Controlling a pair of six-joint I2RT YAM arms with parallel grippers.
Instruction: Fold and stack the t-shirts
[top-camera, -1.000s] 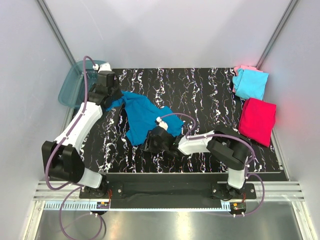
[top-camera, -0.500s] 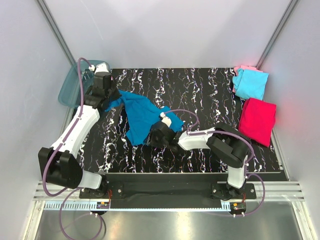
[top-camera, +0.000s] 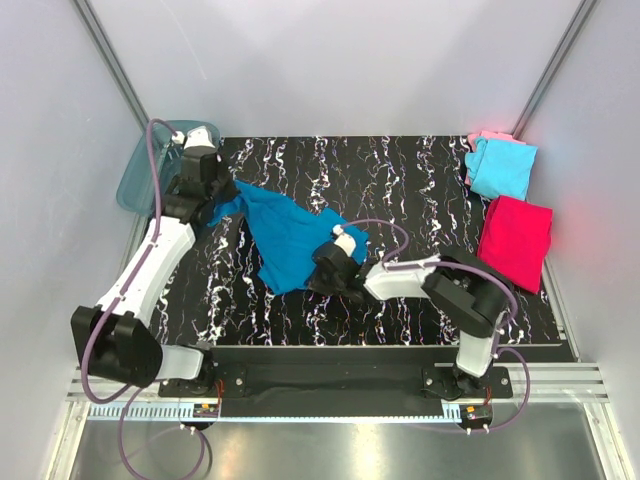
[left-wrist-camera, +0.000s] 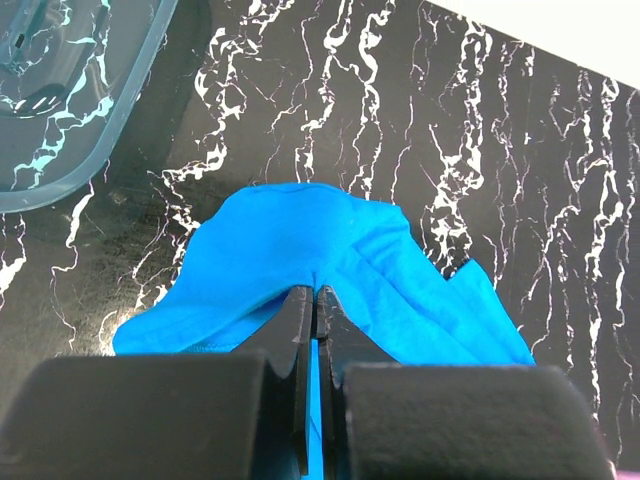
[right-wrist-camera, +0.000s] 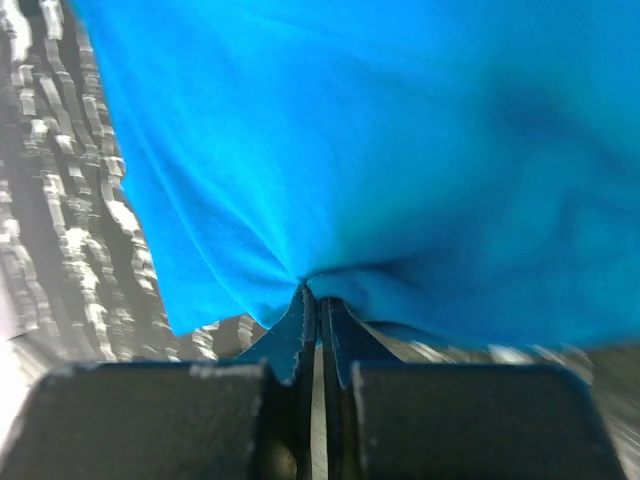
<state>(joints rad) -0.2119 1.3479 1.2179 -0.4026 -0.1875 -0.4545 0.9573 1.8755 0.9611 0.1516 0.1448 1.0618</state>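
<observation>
Tub (top-camera: 138, 178) upper left at table (top-camera: 420, 185) corner, spread shirt (top-camera: 285, 235) centre-left on table, two-shirt pile (top-camera: 500, 168) upper right, single folded shirt (top-camera: 515, 242) just below it

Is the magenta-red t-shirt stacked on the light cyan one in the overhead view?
No, the magenta-red t-shirt lies by itself on the table, beside the light cyan t-shirt, which rests on a pale pink t-shirt.

Your left arm (top-camera: 150, 255) stretches from the lower left toward the upper left of the overhead frame, its left gripper (left-wrist-camera: 313, 300) pinched tight on the blue t-shirt (top-camera: 285, 235). Your right arm (top-camera: 405, 280) folds low from the lower right toward centre, its right gripper (right-wrist-camera: 312, 297) likewise clamped on that shirt.
</observation>
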